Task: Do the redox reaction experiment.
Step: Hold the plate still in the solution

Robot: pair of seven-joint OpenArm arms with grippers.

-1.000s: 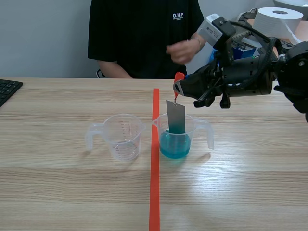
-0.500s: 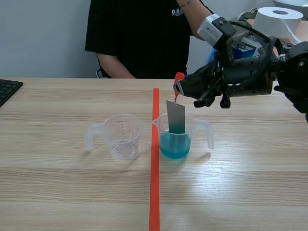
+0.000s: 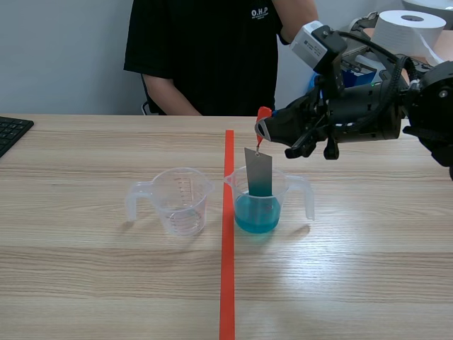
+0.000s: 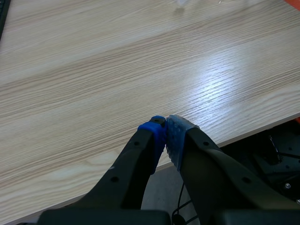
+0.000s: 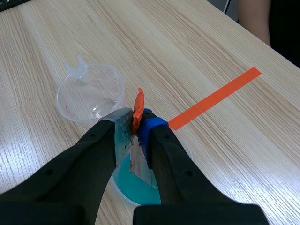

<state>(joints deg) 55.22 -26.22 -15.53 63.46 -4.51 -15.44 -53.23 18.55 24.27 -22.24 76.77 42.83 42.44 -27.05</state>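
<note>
Found the right hand [image 3: 261, 132] clamped on a small orange clip [image 3: 263, 112], raised above the wooden surface [image 3: 354, 283] and just right of the red tape line [image 3: 227, 283]. Saw a grey metal plate [image 3: 258, 170] hanging upright from that clip, with its lower end inside the right cup [image 3: 307, 195]. Noted blue liquid [image 3: 256, 216] in the lower part of this clear cup, with the plate reaching down to it; could not tell how deep. Placed the cup touching the tape line, handle turned to the right. Found the left cup [image 3: 182, 205] on the other side of the line, near but apart, clear and looking empty, handle turned to the left. Saw the left hand [image 4: 165, 134] over the near edge of the surface, its pads pressed together with nothing between.
</note>
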